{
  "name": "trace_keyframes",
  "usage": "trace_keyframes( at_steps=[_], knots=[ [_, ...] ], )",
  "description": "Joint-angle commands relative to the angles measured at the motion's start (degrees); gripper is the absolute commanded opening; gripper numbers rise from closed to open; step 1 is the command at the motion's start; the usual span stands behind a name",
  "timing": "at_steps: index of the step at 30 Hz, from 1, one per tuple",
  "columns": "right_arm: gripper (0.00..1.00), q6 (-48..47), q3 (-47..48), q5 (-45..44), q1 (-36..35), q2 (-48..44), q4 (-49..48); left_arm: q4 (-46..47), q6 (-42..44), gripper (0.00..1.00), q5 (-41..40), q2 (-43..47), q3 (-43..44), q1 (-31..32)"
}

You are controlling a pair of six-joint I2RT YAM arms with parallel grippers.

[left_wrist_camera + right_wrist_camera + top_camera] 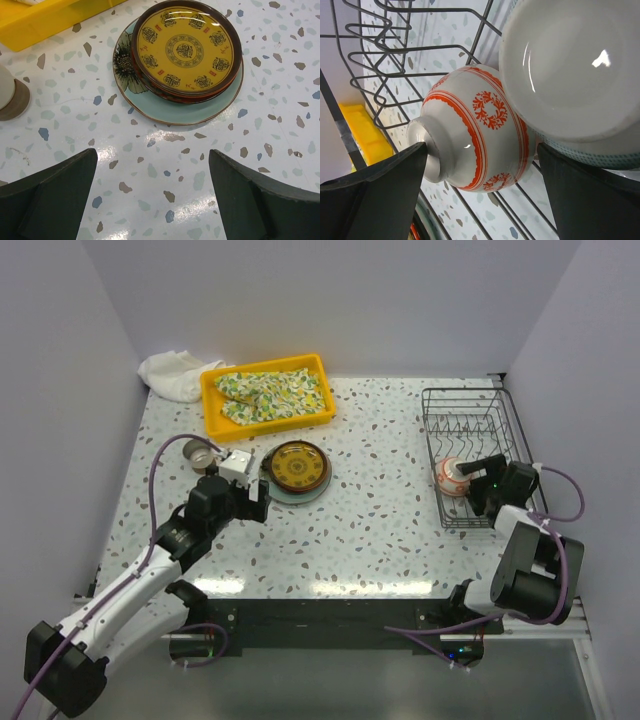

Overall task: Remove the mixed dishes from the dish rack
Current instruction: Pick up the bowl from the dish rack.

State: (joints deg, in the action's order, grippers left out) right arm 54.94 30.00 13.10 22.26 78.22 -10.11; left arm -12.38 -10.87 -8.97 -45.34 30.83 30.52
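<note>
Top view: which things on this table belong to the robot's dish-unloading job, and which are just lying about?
Part of the job: dish rack; red-patterned white bowl and pale bowl inside it; brown-yellow plate stacked on pale green-blue plate; small cup.

Just lying about: yellow tray; floral cloth in it; white cloth beside it.

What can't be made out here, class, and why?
- Right wrist: pale bowl runs off the top and right edges.
- Top view: right claw hides that bowl in the dish rack.
- Left wrist: cup cut by the left edge; yellow patterned plate covers most of the blue-green plate.
</note>
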Motion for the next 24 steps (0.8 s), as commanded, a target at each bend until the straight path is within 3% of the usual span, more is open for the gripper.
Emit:
trace_keyframes(
  at_steps=[1, 11, 24],
  knots=[
    [0.93, 0.26, -4.15, -1.77, 0.15, 1.67, -5.87, 3.42, 1.12, 0.98, 0.71, -0.45, 0.55, 0.06],
    [0.88, 0.79, -7.41, -0.45, 0.06, 3.0, -15.2, 3.42, 1.29, 0.98, 1.15, -1.06, 0.55, 0.06],
    [0.58, -6.16, -4.78, 0.52, 0.15, -5.44, -8.62, 3.68, 1.47, 0.98, 1.41, -1.15, 0.46, 0.06]
  ],
)
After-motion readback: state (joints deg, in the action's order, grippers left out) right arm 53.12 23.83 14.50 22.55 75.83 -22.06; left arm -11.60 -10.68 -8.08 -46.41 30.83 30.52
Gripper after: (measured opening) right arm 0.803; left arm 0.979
